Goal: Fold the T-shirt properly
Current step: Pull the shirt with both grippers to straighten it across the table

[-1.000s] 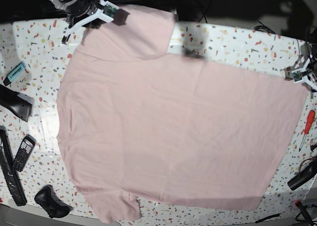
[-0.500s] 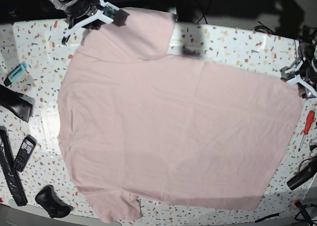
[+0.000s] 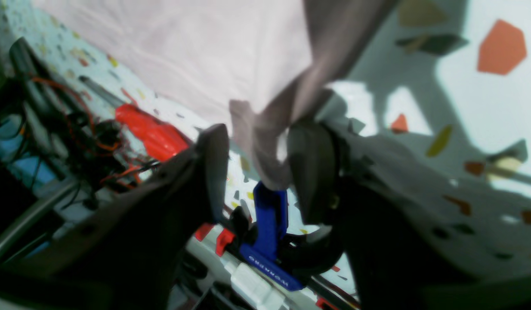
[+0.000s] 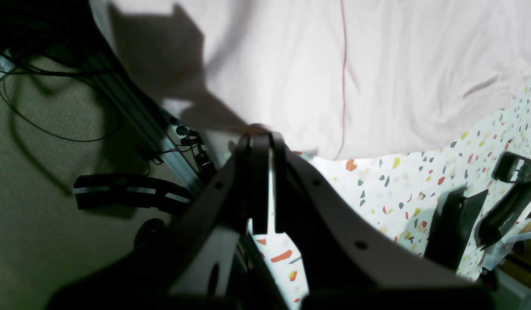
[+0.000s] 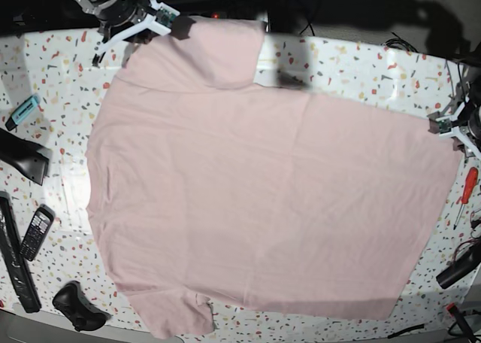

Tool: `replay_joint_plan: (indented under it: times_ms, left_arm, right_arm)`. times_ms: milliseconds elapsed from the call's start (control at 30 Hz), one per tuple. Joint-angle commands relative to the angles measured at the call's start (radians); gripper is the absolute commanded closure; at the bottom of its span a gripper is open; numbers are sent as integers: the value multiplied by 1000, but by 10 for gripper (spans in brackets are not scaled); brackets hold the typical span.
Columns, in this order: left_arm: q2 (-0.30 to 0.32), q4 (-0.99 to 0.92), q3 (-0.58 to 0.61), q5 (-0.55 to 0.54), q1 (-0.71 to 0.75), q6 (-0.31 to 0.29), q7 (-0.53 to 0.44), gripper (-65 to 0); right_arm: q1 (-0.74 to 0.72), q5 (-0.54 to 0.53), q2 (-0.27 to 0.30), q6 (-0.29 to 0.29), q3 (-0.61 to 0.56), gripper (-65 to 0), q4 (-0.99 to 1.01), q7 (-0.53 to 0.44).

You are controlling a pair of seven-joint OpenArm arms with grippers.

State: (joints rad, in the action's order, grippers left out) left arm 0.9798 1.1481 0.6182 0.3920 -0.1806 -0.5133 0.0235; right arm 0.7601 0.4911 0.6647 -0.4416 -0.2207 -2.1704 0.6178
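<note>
Partly open, the left hand (image 3: 257, 165) has a bunched T-shirt (image 5: 263, 200) corner drooping between its fingers (image 3: 211, 163), touching one pad. Beyond sits a blue clamp (image 3: 270, 234) lettered "WORKPRO". Right hand (image 4: 261, 148): clamped tight at the sleeve edge, angled low. The pink shirt sprawls flat across the speckled table (image 5: 361, 65).

A white terrazzo-patterned table (image 5: 353, 65), flecked with red, yellow, green and grey chips, fills most of the base view. Bright light falls on it from above, throwing hard dark shadows along its far edge. Beyond that edge the background is dark, with black cables (image 5: 312, 23) trailing over it. In the right wrist view an olive-grey carpeted floor (image 4: 41, 241) lies beneath the table, crossed by thin black cables (image 4: 54, 129), beside an aluminium frame rail (image 4: 145, 129).
</note>
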Motion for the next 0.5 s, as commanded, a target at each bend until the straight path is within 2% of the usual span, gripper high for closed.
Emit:
replay_joint_plan:
  times_ms: [0, 67, 233, 333, 467]
  left_arm:
    - [33, 27, -2, -31, -5, -38, -28, -246]
    - [79, 67, -2, -52, -5, -67, -28, -246]
    - [163, 151, -2, -64, -5, -68, -29, -247]
    - [173, 167, -2, -80, -5, -68, -28, -247]
    - [156, 167, -2, -74, -5, -69, -32, -247]
  right_arm:
    - [5, 3, 8, 9, 6, 0, -18, -7]
    - [5, 3, 8, 9, 6, 0, -18, -8]
    - [5, 3, 8, 9, 6, 0, -18, -7]
    - [5, 3, -3, 9, 6, 0, -18, -7]
    - [5, 3, -22, 9, 6, 0, -18, -7]
